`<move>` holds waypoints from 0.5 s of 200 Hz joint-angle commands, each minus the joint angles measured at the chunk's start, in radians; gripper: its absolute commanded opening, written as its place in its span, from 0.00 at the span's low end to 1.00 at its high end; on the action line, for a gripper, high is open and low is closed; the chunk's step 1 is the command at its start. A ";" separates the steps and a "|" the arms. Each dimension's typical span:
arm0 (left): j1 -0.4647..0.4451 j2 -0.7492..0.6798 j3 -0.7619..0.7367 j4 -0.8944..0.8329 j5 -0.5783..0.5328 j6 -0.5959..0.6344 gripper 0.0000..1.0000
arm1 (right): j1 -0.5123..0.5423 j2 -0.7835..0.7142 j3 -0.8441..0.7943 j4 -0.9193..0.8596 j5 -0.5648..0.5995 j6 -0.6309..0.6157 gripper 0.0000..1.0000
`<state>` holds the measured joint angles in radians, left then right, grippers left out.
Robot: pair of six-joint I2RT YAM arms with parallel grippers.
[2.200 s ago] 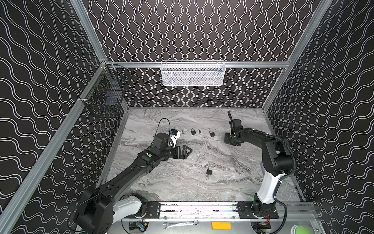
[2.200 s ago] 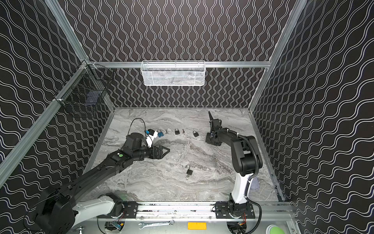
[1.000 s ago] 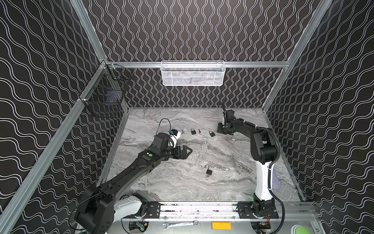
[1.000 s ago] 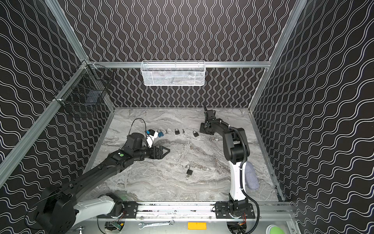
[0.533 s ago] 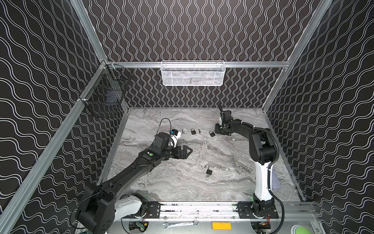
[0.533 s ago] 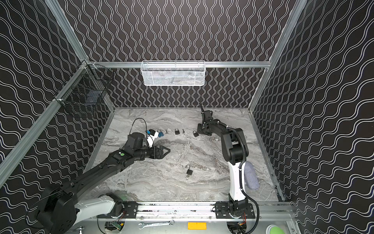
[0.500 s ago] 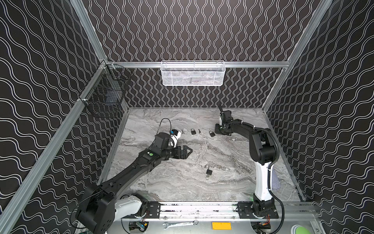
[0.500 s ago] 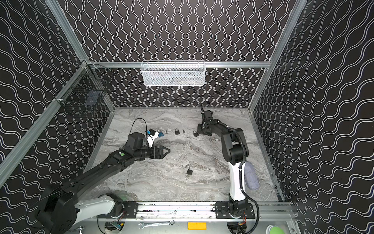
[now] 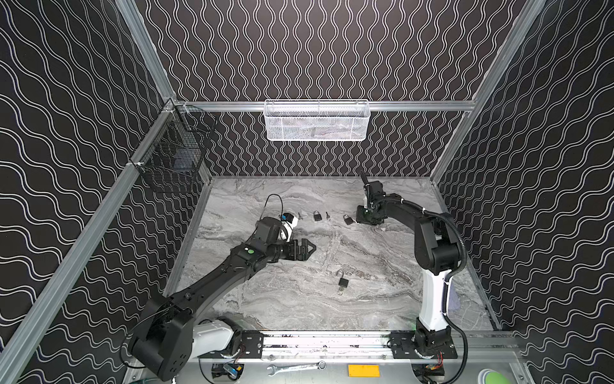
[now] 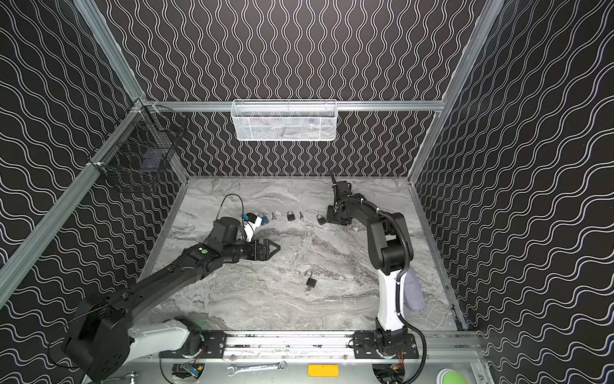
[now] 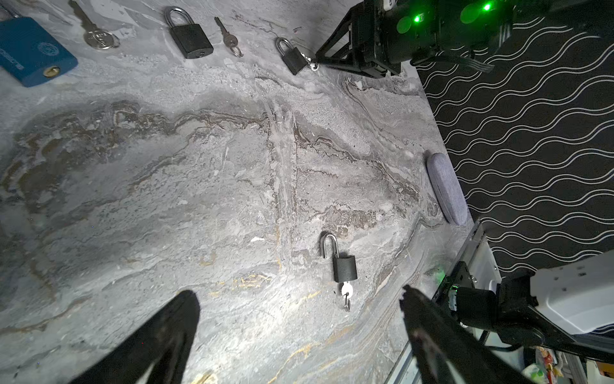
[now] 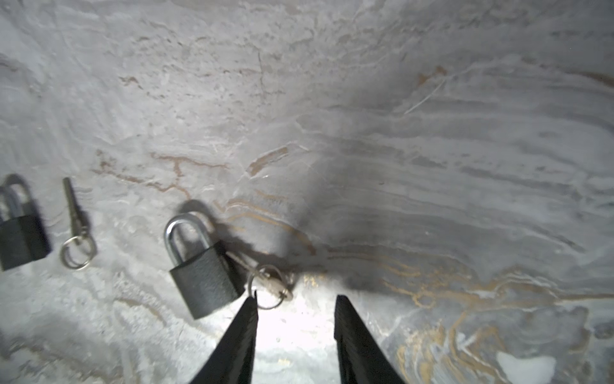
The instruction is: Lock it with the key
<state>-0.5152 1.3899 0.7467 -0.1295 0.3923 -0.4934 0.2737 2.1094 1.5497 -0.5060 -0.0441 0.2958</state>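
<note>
- Our right pincer (image 12: 295,295) stands parted and empty, with the shut padlock (image 9: 348,219) at its 9 o'clock in a top view and the key (image 12: 265,278) against it.
- We should lift straight away, so no tip drags the key.
- Left pincer (image 11: 299,292) gapes wide, empty.

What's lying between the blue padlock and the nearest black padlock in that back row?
A single key on a ring, apart from both the blue padlock and the black padlock. The left wrist view shows it clearly.
</note>
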 commanded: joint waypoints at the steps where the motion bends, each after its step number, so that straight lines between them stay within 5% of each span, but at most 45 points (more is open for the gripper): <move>1: 0.000 0.004 0.005 0.025 -0.011 0.004 0.99 | 0.000 -0.019 -0.008 0.000 -0.022 0.008 0.42; 56: 0.001 0.015 0.000 0.041 -0.015 -0.006 0.99 | -0.001 -0.082 -0.043 0.028 -0.027 0.018 0.49; 100: -0.033 0.086 0.060 -0.054 -0.016 0.040 0.99 | 0.006 -0.328 -0.262 0.046 -0.071 0.060 0.53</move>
<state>-0.5190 1.4403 0.7597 -0.1364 0.3950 -0.4965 0.2737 1.8904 1.3785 -0.4774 -0.0780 0.3195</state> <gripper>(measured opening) 0.986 0.523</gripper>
